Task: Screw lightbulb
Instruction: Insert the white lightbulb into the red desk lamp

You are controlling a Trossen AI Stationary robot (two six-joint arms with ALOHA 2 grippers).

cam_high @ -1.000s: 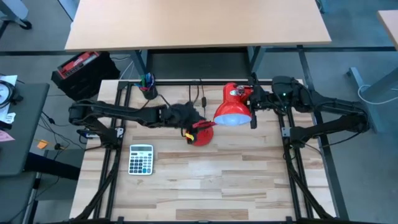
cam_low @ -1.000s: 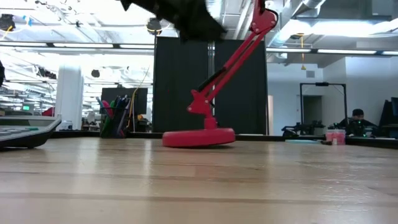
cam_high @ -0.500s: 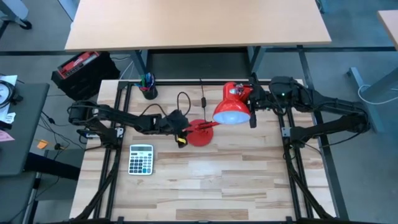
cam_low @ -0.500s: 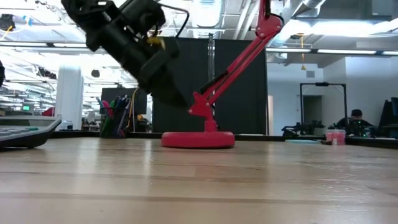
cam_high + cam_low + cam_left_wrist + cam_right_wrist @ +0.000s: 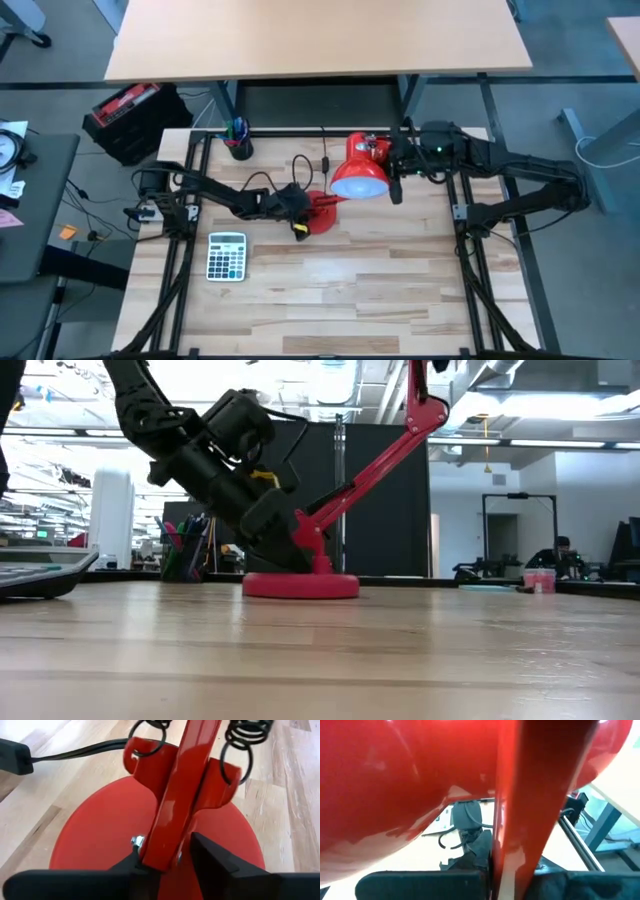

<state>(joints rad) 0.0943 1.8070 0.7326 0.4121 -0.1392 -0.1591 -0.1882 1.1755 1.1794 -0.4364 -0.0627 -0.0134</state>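
Observation:
A red desk lamp stands on its round base [image 5: 320, 214] [image 5: 300, 585] at the middle of the table. Its jointed arm [image 5: 370, 470] slants up to the cone shade [image 5: 360, 170]. My left gripper [image 5: 300, 205] [image 5: 167, 850] reaches in from the left, low at the foot of that arm, and is shut on it. My right gripper [image 5: 393, 170] [image 5: 512, 865] is high up beside the shade, shut on the lamp's upper bar. The shade's mouth looks pale bluish. The lightbulb itself cannot be made out. My left gripper pinches the lamp's lower arm just above its pivot bracket [image 5: 170, 832] between its two fingers, one finger by the bolt. The fingers slant down from the table's left and lie across the arm. The base rests flat on the table. My right gripper pinches the red bar [image 5: 520, 820] next to the shade between its two fingers. It comes from the table's right, slanting slightly down. The shade bulges close over the fingers and is held high above the table.
A calculator [image 5: 227, 256] [image 5: 40, 570] lies at the near left. A cup of pens [image 5: 238, 140] [image 5: 185, 545] stands at the far left. The lamp's black cord and switch [image 5: 325, 160] [image 5: 15, 757] trail behind the base. Bare wood lies toward the near edge.
My left gripper has dropped from well above the table to the foot of the lamp's arm, tipping further down. My right gripper has carried the shade toward the table's left, and the lamp's base has slid a little left with it.

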